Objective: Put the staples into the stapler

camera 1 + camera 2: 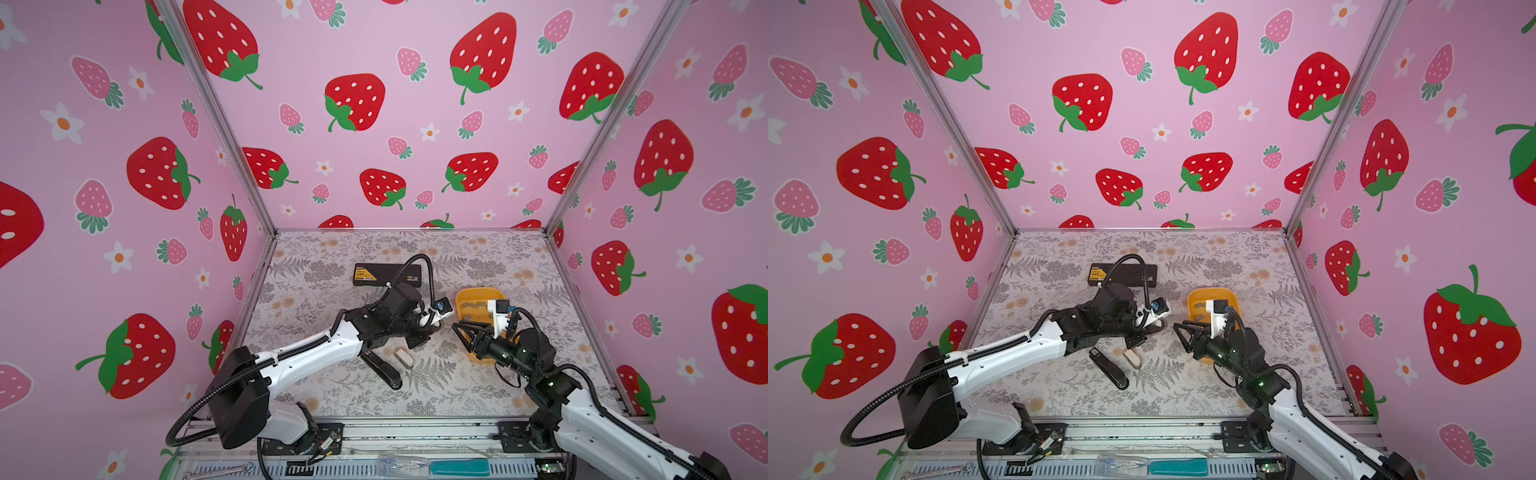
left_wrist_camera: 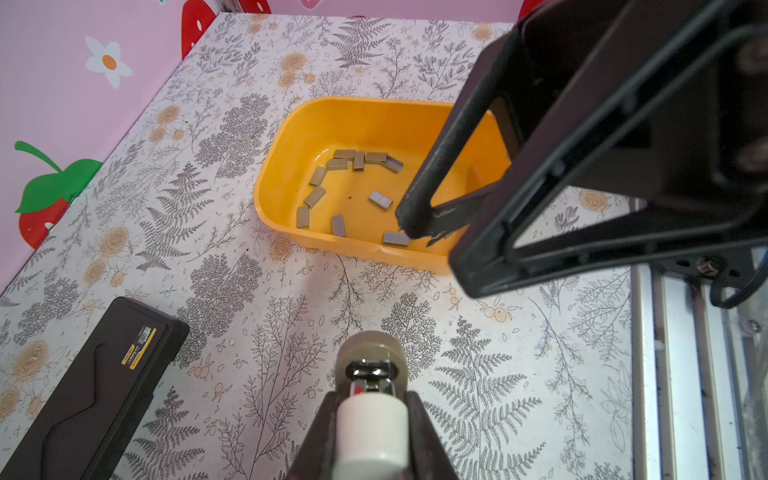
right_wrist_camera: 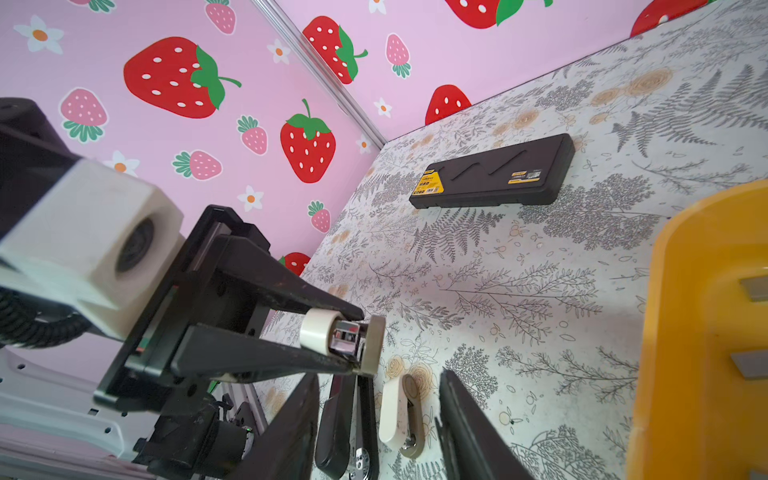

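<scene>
Clamping small whitish plastic stapler [image 2: 371,419], left claw [image 3: 353,341] clenched; right wrist view best shows right claw [image 3: 379,376] released; grey metal staple strips [image 2: 357,160] in orange plastic tub [image 2: 353,106] beside it.

In both top views, from high over the near edge, looking down on the whole table [image 1: 457,395] and both arms. From the left wrist, close, facing the yellow tray [image 2: 286,137]. From the right wrist, low, facing the left claw [image 3: 353,340]; sharing its stapler [image 3: 316,332] with the left wrist view.
</scene>
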`<state>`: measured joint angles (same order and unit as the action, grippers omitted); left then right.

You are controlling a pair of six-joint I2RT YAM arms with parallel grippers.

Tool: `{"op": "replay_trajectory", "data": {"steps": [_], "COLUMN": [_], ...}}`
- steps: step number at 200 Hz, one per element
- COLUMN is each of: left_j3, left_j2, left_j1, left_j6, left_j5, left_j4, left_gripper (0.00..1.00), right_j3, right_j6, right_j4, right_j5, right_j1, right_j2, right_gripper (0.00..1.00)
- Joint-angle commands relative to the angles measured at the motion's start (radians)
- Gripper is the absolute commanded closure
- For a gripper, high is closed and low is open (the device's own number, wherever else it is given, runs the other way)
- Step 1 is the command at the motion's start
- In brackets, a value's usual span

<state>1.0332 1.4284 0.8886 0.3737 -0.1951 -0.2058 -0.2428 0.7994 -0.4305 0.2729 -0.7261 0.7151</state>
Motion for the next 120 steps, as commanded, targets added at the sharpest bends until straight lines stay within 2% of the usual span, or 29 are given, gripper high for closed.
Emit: {"op": "replay_trajectory", "data": {"steps": [1, 53, 87, 120], "left_j3": [0.053, 0.059, 0.065, 0.068], "left_j2": [0.001, 0.010, 0.000, -0.007], "left_j1": [0.012, 0.019, 0.024, 0.029], "left_j6": [0.027, 0.015, 0.014, 0.021], "left_j5": [-0.023, -0.008, -0.010, -0.007], "left_j4": [-0.018, -0.010, -0.011, -0.020], "left_gripper": [1.00, 1.00, 1.00, 1.00], "right_j3": [-0.039, -0.062, -0.055, -0.053], "right_j6": [0.016, 0.002, 0.003, 0.007], "right_j4": [-0.067, -0.080, -0.068, -0.069], "right_j5": [-0.034, -0.109, -0.180, -0.213], "right_j1": [-0.028, -0.107, -0.117, -0.119], "right_j2": [0.038, 0.099, 0.118, 0.130], "right_gripper": [0.53, 0.53, 0.55, 0.61]}}
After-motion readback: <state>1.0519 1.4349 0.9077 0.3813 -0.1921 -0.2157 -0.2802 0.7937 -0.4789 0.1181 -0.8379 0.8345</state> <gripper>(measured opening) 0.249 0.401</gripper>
